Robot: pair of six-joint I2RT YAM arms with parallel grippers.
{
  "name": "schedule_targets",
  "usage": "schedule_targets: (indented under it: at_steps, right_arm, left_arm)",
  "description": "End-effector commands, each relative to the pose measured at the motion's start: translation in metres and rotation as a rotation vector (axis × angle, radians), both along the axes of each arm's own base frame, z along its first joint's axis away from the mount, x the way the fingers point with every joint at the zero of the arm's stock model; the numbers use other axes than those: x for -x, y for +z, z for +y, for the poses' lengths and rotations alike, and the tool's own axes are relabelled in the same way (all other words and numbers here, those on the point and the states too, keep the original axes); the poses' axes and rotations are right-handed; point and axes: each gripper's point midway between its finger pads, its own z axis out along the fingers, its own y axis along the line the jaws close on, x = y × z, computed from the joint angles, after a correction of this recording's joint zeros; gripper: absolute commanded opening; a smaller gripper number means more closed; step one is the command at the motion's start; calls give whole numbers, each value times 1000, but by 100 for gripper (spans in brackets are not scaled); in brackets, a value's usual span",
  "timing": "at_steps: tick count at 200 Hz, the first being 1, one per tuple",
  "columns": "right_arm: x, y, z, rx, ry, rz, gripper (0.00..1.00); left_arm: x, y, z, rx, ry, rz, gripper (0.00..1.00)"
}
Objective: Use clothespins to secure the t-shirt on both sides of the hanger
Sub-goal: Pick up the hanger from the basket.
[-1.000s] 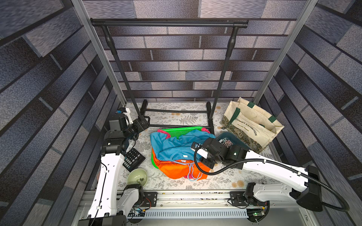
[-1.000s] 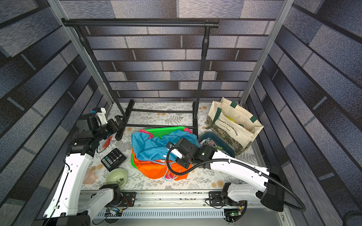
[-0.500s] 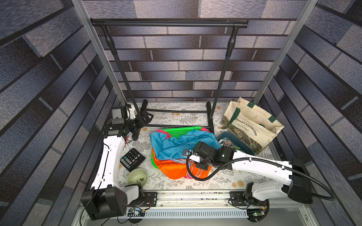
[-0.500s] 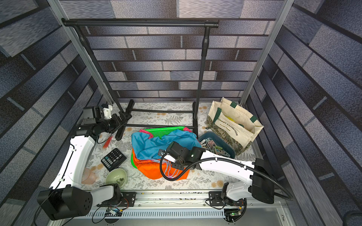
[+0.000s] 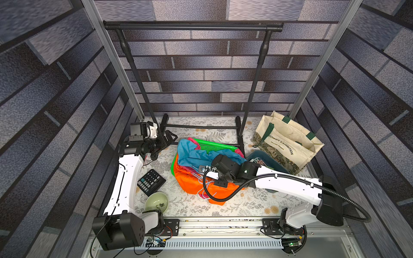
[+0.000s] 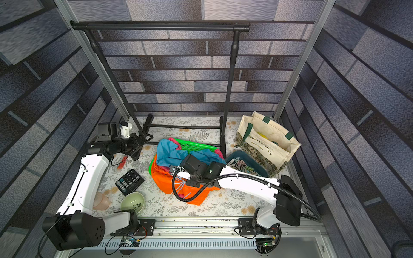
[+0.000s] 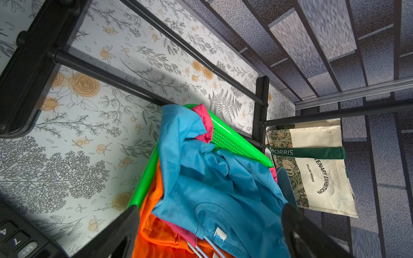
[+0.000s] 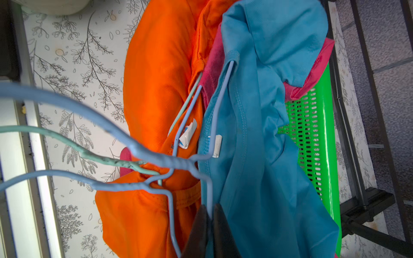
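Shut now, my right gripper point(image 8: 210, 210) pinches one thin wire of the blue hanger point(image 8: 176, 162), whose arms run into the collar of the blue shirt point(image 8: 257, 134). A second ago those jaws stood half apart and the arm was nearer the bin point(image 6: 257, 162). It has since slid over the pile at the near edge of the basket point(image 5: 214, 146) and closed. My left gripper point(image 7: 211, 207) has stayed spread wide, holding nothing, off the basket's left side and facing across it. I take this to mean the hanger is only just caught: the shirt can be lifted, but no pinning has begun.

Dark brick-patterned walls close in on three sides. A black rack point(image 5: 192, 26) stands behind the basket, its bar high and bare. The table point(image 5: 245, 205), covered in a pale floral print, looks flat and smooth. A tote point(image 5: 288, 143) leans beyond the basket's right side. The basket carries the blue shirt on top, with an orange shirt point(image 5: 196, 185) spilling over its near edge. The bin, just right of the basket, holds the clothespins point(image 6: 240, 165), well apart from either gripper. A calculator point(image 5: 151, 182) and a bowl point(image 5: 156, 202) lie left of the basket. Other hangers point(image 8: 107, 159) tangle with mine at the neck, so I judge a lift could drag them along.
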Motion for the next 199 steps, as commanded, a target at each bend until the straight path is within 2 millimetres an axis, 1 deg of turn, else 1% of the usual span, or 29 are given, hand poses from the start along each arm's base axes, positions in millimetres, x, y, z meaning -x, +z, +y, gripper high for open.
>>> schedule_targets:
  at_steps: [1, 15, 38, 57, 95, 117, 136, 194, 199]
  right_arm:
    - [1, 27, 7, -83, 13, 51, 3]
    - [-1, 35, 5, -107, 6, 89, 0]
    - [-1, 48, 2, -149, 6, 143, 0]
    - [-1, 60, 0, -197, 10, 182, 0]
    - [-11, 89, -5, -342, -5, 267, 0]
    - [-15, 97, -3, -403, -1, 326, 0]
    - [-17, 102, -2, -441, 4, 376, 0]
    - [-29, 120, -5, -568, 27, 581, 0]
    - [-29, 121, -5, -572, 27, 595, 0]
  left_arm:
    - [9, 22, -3, -56, -31, -61, 100]
    - [11, 24, -4, -74, -36, -64, 100]
    - [15, 28, -9, -94, -49, -70, 100]
    - [19, 33, -17, -109, -76, -79, 100]
    - [28, 46, -27, -151, -115, -119, 100]
    - [34, 54, -37, -145, -157, -151, 100]
    - [41, 58, -48, -148, -210, -162, 100]
    - [69, 54, -79, -142, -369, -171, 100]
    - [71, 54, -84, -141, -390, -175, 98]
